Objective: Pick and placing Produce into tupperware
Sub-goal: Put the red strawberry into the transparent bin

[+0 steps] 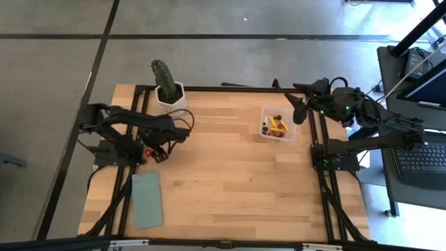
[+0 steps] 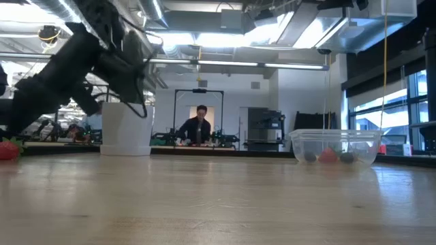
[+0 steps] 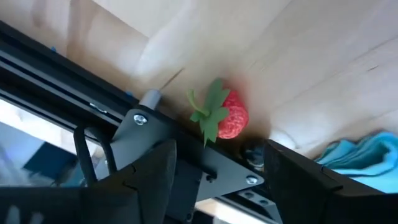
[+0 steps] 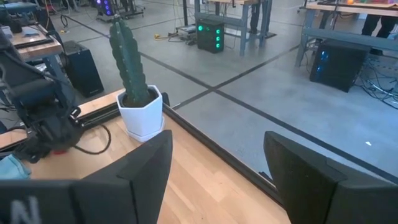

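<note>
A cactus (image 1: 162,75) in a white pot (image 1: 171,97) stands at the worktop's (image 1: 223,181) far left; a green pad (image 1: 147,199) lies near the front. The left tool (image 3: 214,165) hovers low, fingers spread, over a strawberry (image 3: 231,115) at the left edge. The right tool (image 1: 298,109), released, hangs beside the tupperware (image 1: 277,124) holding produce.

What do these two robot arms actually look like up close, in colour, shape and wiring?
Both arms are black, built of jointed blocky segments. The left arm trails looping black cables, and the right arm shows small green lights near its wrist. Each ends in two flat, dark fingers, as on the left gripper and the right gripper.
</note>
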